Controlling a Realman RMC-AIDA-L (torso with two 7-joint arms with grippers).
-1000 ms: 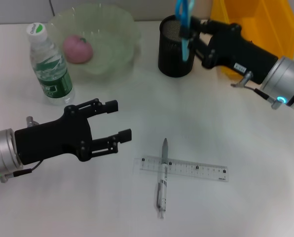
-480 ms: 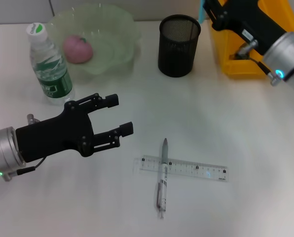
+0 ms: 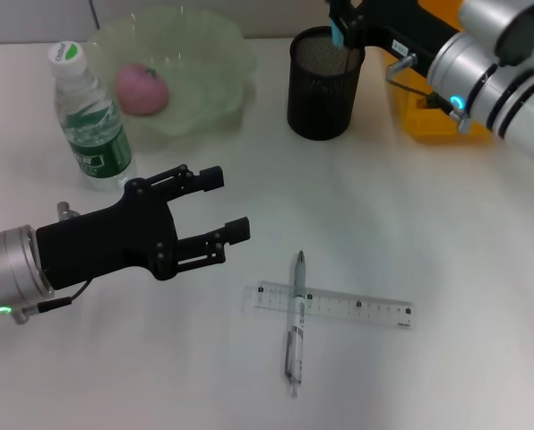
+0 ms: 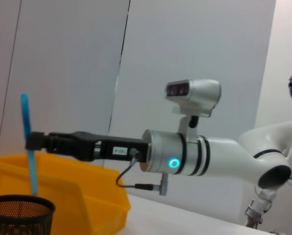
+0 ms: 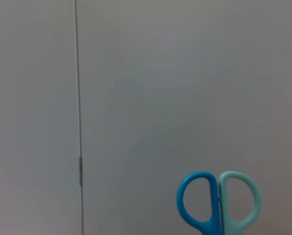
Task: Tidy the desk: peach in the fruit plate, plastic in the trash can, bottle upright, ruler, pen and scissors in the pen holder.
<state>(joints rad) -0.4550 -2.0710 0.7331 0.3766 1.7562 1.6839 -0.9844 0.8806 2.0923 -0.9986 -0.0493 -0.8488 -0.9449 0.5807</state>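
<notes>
Blue scissors point(image 4: 28, 142) hang upright in the right tool point(image 4: 34, 142), clamped at mid-length, long axis vertical, handles up and blades pointing down at the black mesh pen holder point(image 3: 324, 82) in the upper middle of the head view. In the left wrist view the blade tips sit just above the holder's rim. The right wrist view shows only the two handle loops, one dark blue, one pale.

A clear ruler point(image 3: 331, 305) lies flat on the white counter point(image 3: 446, 233) at lower centre, long axis running left to right. A grey pen point(image 3: 295, 324) lies across it, long axis near vertical in the frame, one end pointing to the top.

At left the left tool point(image 3: 218, 208) hovers with fingers spread, empty. The bottle point(image 3: 90, 118) stands upright at upper left, beside the green fruit plate point(image 3: 209, 54) holding the peach point(image 3: 142, 89). A yellow bin point(image 3: 419, 112) sits at upper right.
</notes>
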